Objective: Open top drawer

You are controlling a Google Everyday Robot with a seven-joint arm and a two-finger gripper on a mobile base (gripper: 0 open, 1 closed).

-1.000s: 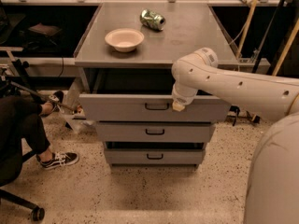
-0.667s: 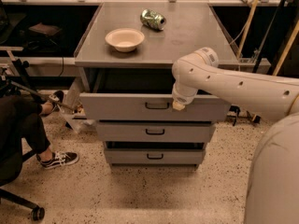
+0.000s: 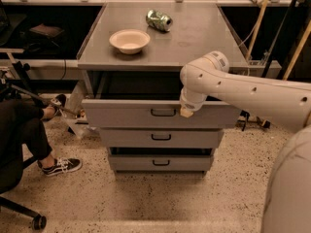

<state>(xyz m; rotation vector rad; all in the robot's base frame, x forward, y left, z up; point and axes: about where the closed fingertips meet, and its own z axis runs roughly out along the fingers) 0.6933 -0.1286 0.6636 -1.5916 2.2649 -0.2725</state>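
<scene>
Already pulled out: wide grey top drawer (image 3: 121,114), small black handle (image 3: 163,112). Gripper (image 3: 187,111) at its front rim; whether closed, cannot tell.

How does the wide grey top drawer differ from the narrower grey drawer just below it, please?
The wide grey top drawer is pulled out; the narrower grey middle drawer sits farther back. The top drawer's front is taller than the middle drawer's. The gripper is at the top drawer's upper edge, not the middle drawer's. Both have black centre handles.
</scene>
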